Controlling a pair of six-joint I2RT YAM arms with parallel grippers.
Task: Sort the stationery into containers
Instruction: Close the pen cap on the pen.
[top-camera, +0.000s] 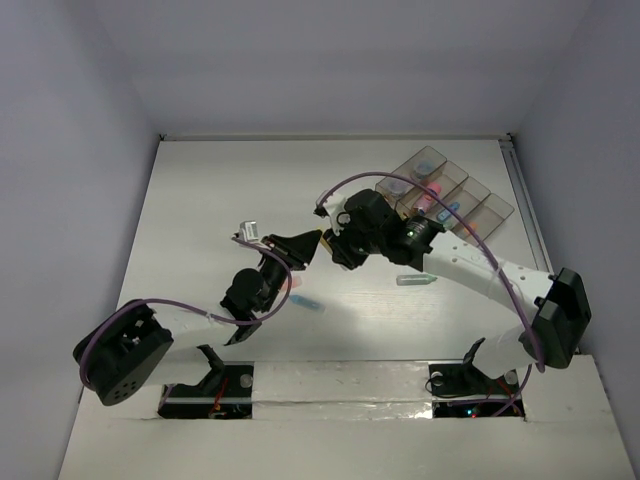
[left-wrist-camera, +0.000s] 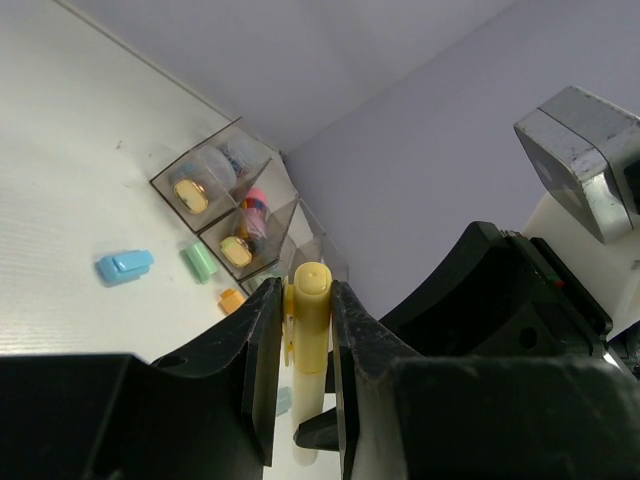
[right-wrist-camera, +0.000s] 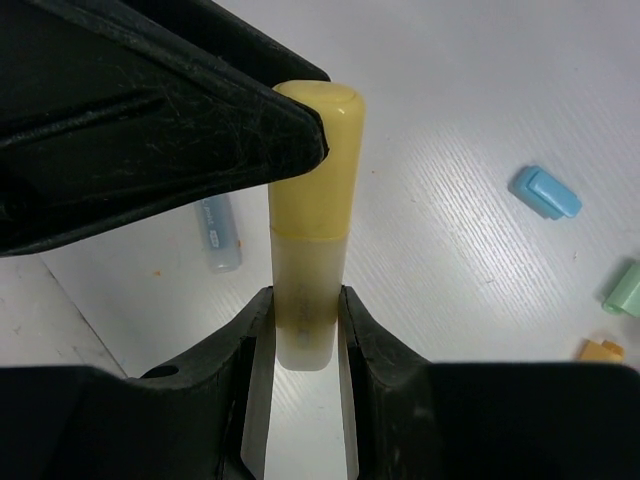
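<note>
A stubby yellow plastic marker (right-wrist-camera: 312, 230) is held mid-air over the white table (top-camera: 220, 200), its cap clamped in the left gripper (left-wrist-camera: 303, 300), its barrel in the right gripper (right-wrist-camera: 305, 320), long axis bridging both. The smoky four-compartment plastic tray (top-camera: 490, 210) lies nearer the right arm (top-camera: 480, 270).

The marker (right-wrist-camera: 312, 240) sits between the right gripper's (right-wrist-camera: 303, 300) fingers, its upper end between those of the left gripper (left-wrist-camera: 305, 300). Ahead of the left gripper, slightly to its left, lies the tray (top-camera: 488, 212), with tubs (left-wrist-camera: 218, 168) in its compartments. On the table (top-camera: 200, 200), a loose marker (right-wrist-camera: 218, 232) lies left of the right gripper's fingers, a cap (right-wrist-camera: 546, 192) to their right.
</note>
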